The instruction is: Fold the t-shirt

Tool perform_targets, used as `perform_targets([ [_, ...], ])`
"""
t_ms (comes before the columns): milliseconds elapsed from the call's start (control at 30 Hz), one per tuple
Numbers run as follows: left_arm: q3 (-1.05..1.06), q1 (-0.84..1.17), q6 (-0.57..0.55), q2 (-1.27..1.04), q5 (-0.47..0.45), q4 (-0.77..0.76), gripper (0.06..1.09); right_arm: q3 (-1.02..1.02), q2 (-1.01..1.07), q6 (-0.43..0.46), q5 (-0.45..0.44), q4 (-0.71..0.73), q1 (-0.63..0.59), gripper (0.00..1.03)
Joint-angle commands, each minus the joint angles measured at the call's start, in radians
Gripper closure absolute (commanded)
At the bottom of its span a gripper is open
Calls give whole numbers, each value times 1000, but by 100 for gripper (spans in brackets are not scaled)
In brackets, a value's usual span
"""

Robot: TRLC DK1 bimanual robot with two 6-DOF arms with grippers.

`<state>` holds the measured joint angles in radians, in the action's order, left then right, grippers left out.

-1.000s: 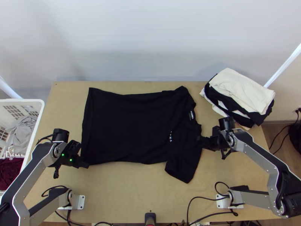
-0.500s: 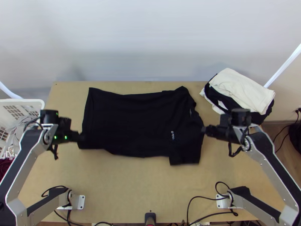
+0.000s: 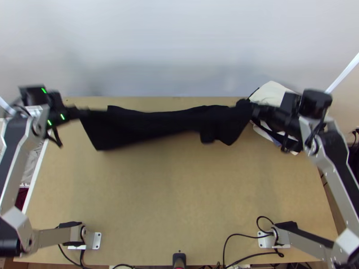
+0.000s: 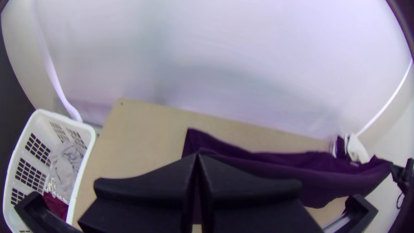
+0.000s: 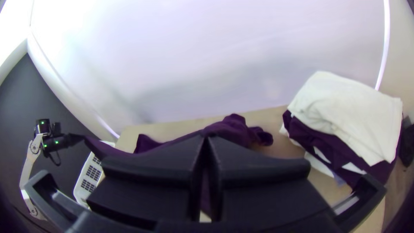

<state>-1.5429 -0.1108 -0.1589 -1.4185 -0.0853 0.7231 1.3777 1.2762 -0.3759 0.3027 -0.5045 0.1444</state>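
In the top view my left gripper [image 3: 84,114] is shut on one end of the black t-shirt [image 3: 152,124], and my right gripper [image 3: 250,108] is shut on the other end. Between them the shirt stretches as a long band over the table's far part, its held edge lifted and lower parts draping. The left wrist view has the left gripper [image 4: 197,159] closed, with the shirt [image 4: 280,172] running off toward the other arm. Seen from the right wrist, the right gripper [image 5: 207,140] is closed too, and bunched shirt cloth [image 5: 230,129] lies beyond its fingertips.
A stack of white and dark folded clothes [image 3: 271,93] sits at the table's far right corner, close to the right gripper. Off the left side stands a white basket [image 4: 89,138] holding grey and dark red cloth. Bare wood [image 3: 170,193] spans the table's near part.
Both grippers have moved up the picture and outward, carrying the shirt's near side with them. The shirt, earlier spread flat, is now lifted and drawn into a narrow band.
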Motion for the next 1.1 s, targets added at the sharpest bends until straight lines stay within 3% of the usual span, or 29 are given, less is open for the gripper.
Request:
perform_targets([
  [0,-204,-44,-64,-68,16,-4,105,142,78,17,-13,21,-26,100],
  [367,-635,-64,-134,-224,36,6,105,632,341,15,-47,-32,-19,100],
  [567,-669,-64,-169,-163,75,-157,105,960,425,19,-102,-22,-17,100],
  [767,-669,-64,-148,-83,124,-292,105,949,322,26,-125,66,-16,100],
  [1067,-634,-69,-148,127,133,-249,105,710,-51,26,-123,14,-23,100],
])
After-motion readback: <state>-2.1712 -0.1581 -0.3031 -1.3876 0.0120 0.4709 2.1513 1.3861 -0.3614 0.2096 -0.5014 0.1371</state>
